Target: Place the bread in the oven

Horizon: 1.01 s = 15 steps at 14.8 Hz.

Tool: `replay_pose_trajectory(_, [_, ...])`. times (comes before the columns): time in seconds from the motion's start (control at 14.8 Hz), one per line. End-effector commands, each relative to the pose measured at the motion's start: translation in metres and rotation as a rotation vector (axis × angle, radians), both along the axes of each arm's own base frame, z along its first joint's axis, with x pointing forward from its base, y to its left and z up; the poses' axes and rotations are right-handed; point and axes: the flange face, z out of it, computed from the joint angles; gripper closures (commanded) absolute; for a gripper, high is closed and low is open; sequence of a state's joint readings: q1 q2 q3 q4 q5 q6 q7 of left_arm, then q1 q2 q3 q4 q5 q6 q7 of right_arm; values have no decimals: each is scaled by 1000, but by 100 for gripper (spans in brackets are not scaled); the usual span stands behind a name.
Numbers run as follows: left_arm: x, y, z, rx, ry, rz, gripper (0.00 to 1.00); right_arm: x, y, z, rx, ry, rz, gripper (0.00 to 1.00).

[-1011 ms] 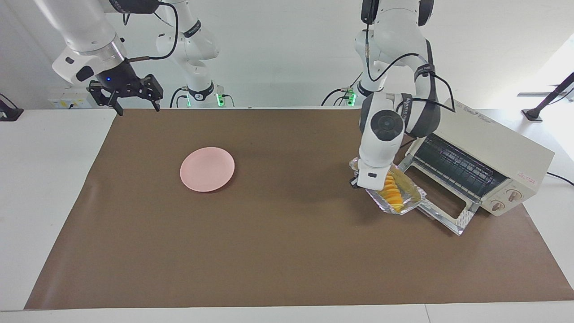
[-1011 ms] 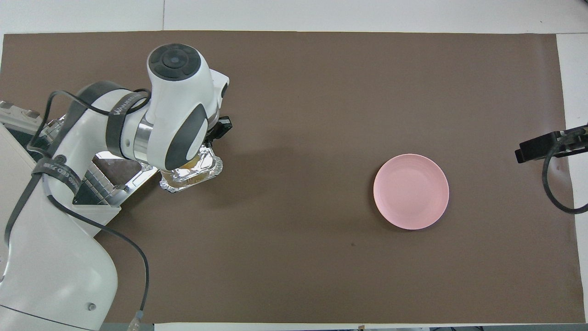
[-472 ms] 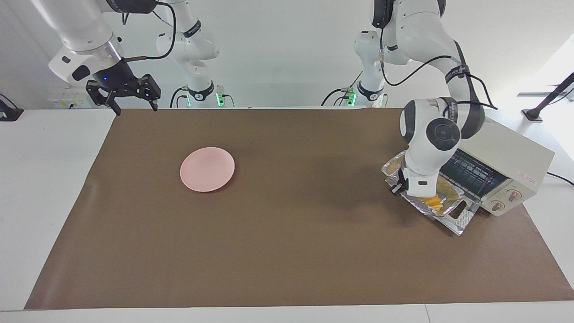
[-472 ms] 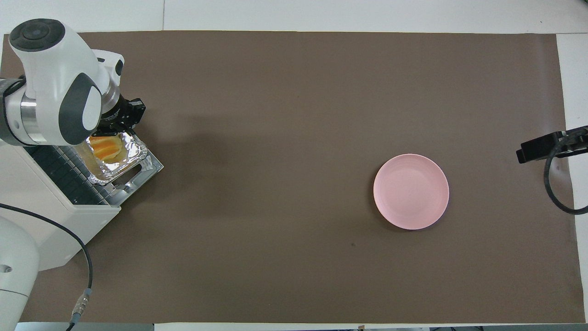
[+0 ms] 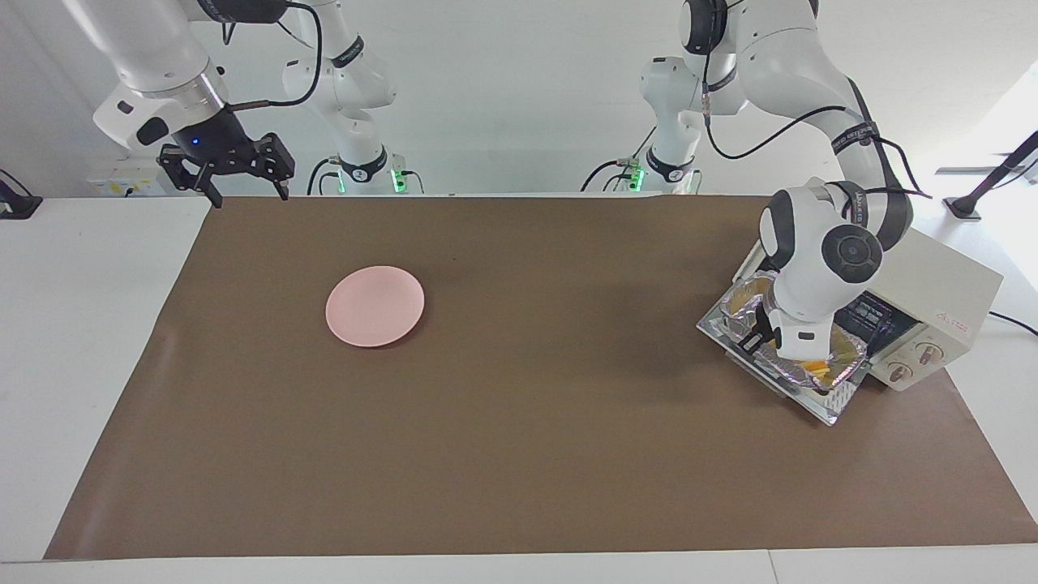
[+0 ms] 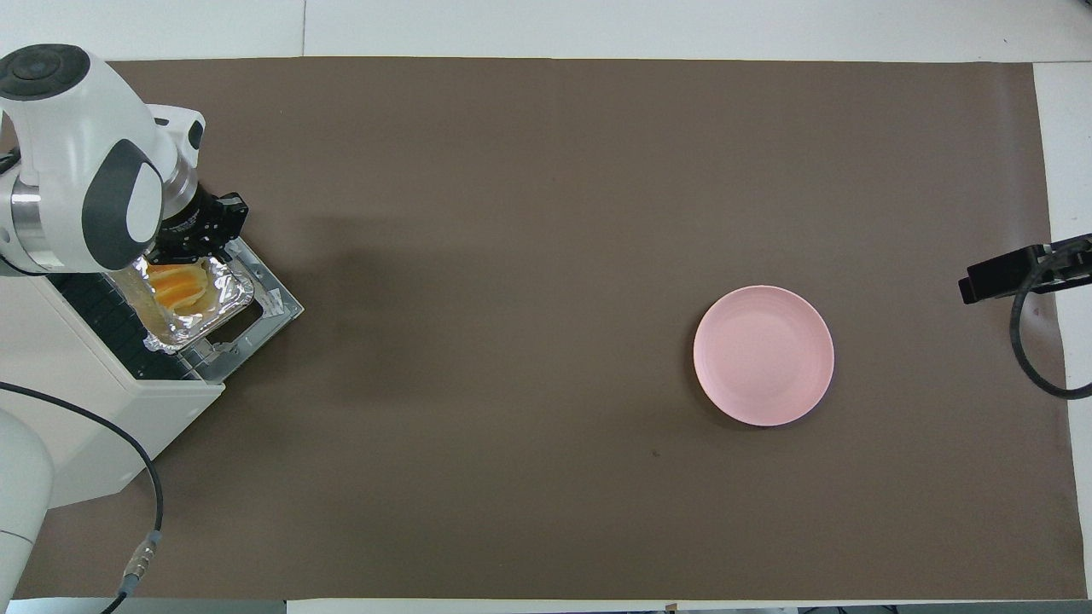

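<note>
Bread (image 6: pixel 177 284) in foil tray (image 6: pixel 223 300), over the oven's (image 5: pixel 945 292) dropped door (image 6: pixel 275 304), at the left arm's end. Left gripper (image 6: pixel 198 243) clenched on the tray's rim. Right gripper (image 5: pixel 237 172) spread wide, holding nothing, waiting over the table edge; pink plate (image 5: pixel 375 306) well apart.

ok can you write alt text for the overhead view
The left tool holds a foil tray of bread over the open door of a white oven at the left arm's end of a brown table. A pink plate sits toward the right arm's end.
</note>
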<state>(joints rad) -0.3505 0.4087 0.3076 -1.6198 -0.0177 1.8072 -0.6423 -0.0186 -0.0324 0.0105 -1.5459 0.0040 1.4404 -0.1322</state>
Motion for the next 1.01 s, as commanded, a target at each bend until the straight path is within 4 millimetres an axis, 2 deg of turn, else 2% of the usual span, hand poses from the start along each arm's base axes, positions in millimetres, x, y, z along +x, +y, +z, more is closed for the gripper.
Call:
replay_pose_trajectory(0.0, [-7,14,4,-22,15,5,100,-9,0,2,8,7,-11,0])
replay_pose_trajectory(0.34, [-8,39,5,-28,34,10,100,-9,0,2,8,7,-11,0])
replay_pose_trajectory(0.94, [-16,76,20,-31,57,23,100,-9,0,2,8,7,-11,0])
